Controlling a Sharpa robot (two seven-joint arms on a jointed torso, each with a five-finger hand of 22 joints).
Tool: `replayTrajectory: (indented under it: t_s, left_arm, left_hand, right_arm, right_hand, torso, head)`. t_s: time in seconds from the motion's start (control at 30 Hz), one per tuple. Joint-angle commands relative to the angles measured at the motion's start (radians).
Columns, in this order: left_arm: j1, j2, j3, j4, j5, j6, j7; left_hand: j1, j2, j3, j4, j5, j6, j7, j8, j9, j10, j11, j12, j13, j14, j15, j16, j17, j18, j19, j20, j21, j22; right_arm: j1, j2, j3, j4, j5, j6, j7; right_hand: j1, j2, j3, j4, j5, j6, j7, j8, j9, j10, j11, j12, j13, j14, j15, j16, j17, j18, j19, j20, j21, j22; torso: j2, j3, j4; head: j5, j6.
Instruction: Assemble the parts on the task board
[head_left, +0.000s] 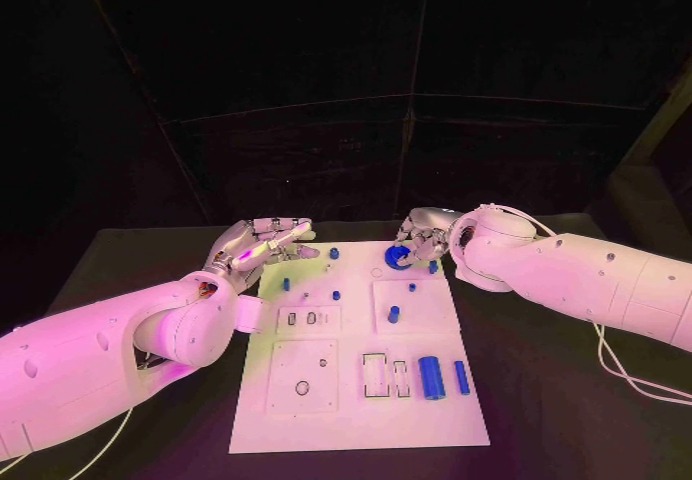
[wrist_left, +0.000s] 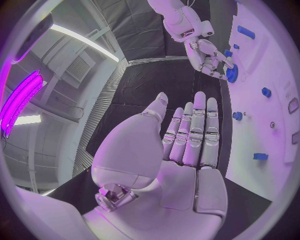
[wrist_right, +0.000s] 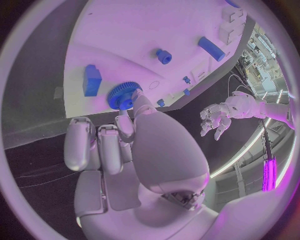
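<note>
The white task board (head_left: 361, 405) lies in the middle of the black table. A blue gear (head_left: 394, 257) sits near the board's far edge, and my right hand (head_left: 423, 240) pinches it from above. In the right wrist view the gear (wrist_right: 124, 95) lies between the thumb and a fingertip of that hand (wrist_right: 134, 150), beside a blue block (wrist_right: 92, 80). My left hand (head_left: 268, 245) hovers open over the board's far left corner, fingers stretched out and holding nothing. Its bare palm (wrist_left: 181, 150) faces the left wrist camera, with the gear (wrist_left: 232, 74) beyond it.
A blue cylinder (head_left: 430, 377) and a blue bar (head_left: 462, 376) lie at the board's near right. Several small blue pegs, such as one (head_left: 333, 254) and another (head_left: 392, 314), dot the far half. Recessed slots (head_left: 384, 374) are cut near the middle.
</note>
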Motion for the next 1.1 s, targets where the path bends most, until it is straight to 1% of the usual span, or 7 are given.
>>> replayTrajectory:
  t_s: [0.03, 0.2, 0.5, 0.67, 0.83, 0.97, 1.1]
  left_arm:
    - [0.001, -0.001, 0.001, 0.001, 0.000, 0.012, 0.008]
    - [0.001, -0.001, 0.001, 0.001, 0.000, 0.013, 0.008]
    - [0.001, -0.001, 0.001, 0.001, 0.000, 0.012, 0.007]
    - [0.001, -0.002, 0.001, 0.001, 0.000, 0.013, 0.006]
    - [0.001, -0.008, 0.001, 0.003, 0.000, 0.013, 0.006]
    - [0.001, -0.015, 0.001, 0.004, 0.000, 0.014, 0.007]
    - [0.001, -0.020, 0.001, 0.002, 0.002, 0.015, 0.008]
  left_hand:
    - [0.004, 0.009, -0.002, -0.005, -0.002, -0.001, 0.005, -0.005, -0.002, 0.000, 0.002, -0.003, -0.002, -0.006, 0.001, -0.005, 0.001, 0.015, 0.007, -0.003, -0.006, -0.001]
    - [0.004, 0.009, -0.002, -0.005, -0.002, -0.001, 0.005, -0.005, -0.002, 0.000, 0.002, -0.003, -0.002, -0.006, 0.001, -0.005, 0.001, 0.015, 0.007, -0.003, -0.006, -0.001]
    - [0.004, 0.010, -0.002, -0.006, -0.002, -0.001, 0.004, -0.005, -0.002, -0.001, 0.002, -0.004, -0.002, -0.006, 0.001, -0.005, 0.002, 0.015, 0.008, -0.003, -0.007, -0.001]
    - [0.004, 0.010, -0.002, -0.006, -0.002, -0.001, 0.004, -0.005, -0.002, -0.001, 0.002, -0.004, -0.002, -0.006, 0.001, -0.005, 0.002, 0.015, 0.008, -0.003, -0.007, -0.001]
    - [0.005, 0.010, -0.002, -0.007, -0.002, -0.002, 0.004, -0.006, -0.002, -0.001, 0.002, -0.004, -0.002, -0.006, 0.001, -0.006, 0.002, 0.015, 0.008, -0.003, -0.007, -0.001]
    - [0.005, 0.010, -0.002, -0.007, -0.002, -0.002, 0.004, -0.006, -0.002, -0.001, 0.002, -0.005, -0.002, -0.006, 0.001, -0.006, 0.002, 0.015, 0.008, -0.003, -0.007, -0.002]
    - [0.005, 0.010, -0.002, -0.007, -0.002, -0.002, 0.004, -0.006, -0.002, -0.001, 0.002, -0.005, -0.002, -0.006, 0.001, -0.006, 0.002, 0.015, 0.008, -0.003, -0.007, -0.002]
  right_arm:
    - [-0.001, 0.000, -0.002, 0.002, -0.005, 0.002, 0.015]
    - [-0.001, -0.001, -0.002, 0.004, -0.021, -0.008, 0.009]
    - [-0.003, 0.000, -0.002, 0.017, -0.070, -0.066, 0.013]
    - [-0.006, -0.004, -0.002, 0.051, -0.082, -0.118, 0.023]
    - [-0.007, -0.012, -0.001, 0.104, -0.082, -0.158, 0.007]
    - [-0.007, -0.012, -0.001, 0.148, -0.110, -0.226, -0.016]
    - [-0.007, 0.005, -0.001, 0.171, -0.148, -0.284, -0.038]
  right_hand:
    - [0.005, 0.015, 0.011, -0.003, -0.007, 0.012, 0.000, 0.002, -0.002, 0.008, 0.002, 0.004, -0.002, 0.065, 0.002, 0.007, 0.074, -0.018, 0.006, -0.001, 0.006, 0.002]
    - [0.022, 0.032, 0.062, -0.027, -0.070, 0.030, 0.002, -0.004, -0.004, 0.008, 0.002, 0.002, 0.001, 0.065, 0.002, 0.008, 0.075, -0.019, 0.007, -0.001, 0.008, 0.005]
    - [0.028, 0.031, 0.125, -0.056, -0.078, 0.057, 0.000, -0.008, -0.004, 0.016, 0.000, 0.011, 0.014, 0.065, 0.001, 0.009, 0.077, -0.020, 0.011, -0.002, 0.012, 0.014]
    - [-0.014, 0.007, 0.163, -0.053, -0.026, 0.073, -0.004, -0.017, -0.005, 0.030, -0.003, 0.026, 0.032, 0.067, -0.001, 0.012, 0.082, -0.023, 0.019, -0.003, 0.017, 0.025]
    - [-0.060, -0.015, 0.193, -0.040, 0.015, 0.080, -0.006, -0.026, -0.005, 0.033, -0.004, 0.027, 0.035, 0.066, -0.002, 0.011, 0.079, -0.023, 0.020, -0.005, 0.018, 0.026]
    - [-0.089, -0.040, 0.211, -0.032, 0.052, 0.082, -0.007, -0.034, -0.005, 0.038, -0.005, 0.031, 0.041, 0.067, -0.003, 0.014, 0.083, -0.025, 0.028, -0.006, 0.023, 0.038]
    - [-0.101, -0.052, 0.224, -0.030, 0.063, 0.087, -0.008, -0.036, -0.004, 0.048, -0.006, 0.042, 0.053, 0.069, -0.004, 0.018, 0.091, -0.031, 0.045, -0.007, 0.034, 0.066]
  torso:
    - [0.000, -0.0002, 0.0004]
    - [0.000, 0.0005, 0.0006]
    - [0.000, 0.0001, -0.0003]
    - [0.000, 0.0006, 0.0007]
    - [-0.001, -0.0015, 0.0018]
    - [-0.002, -0.0026, 0.0033]
    - [-0.001, -0.0011, 0.0037]
  head:
    - [0.000, -0.001]
    - [-0.002, -0.002]
    - [-0.002, -0.001]
    - [-0.001, -0.002]
    - [0.000, 0.000]
    - [0.004, 0.002]
    - [0.011, 0.004]
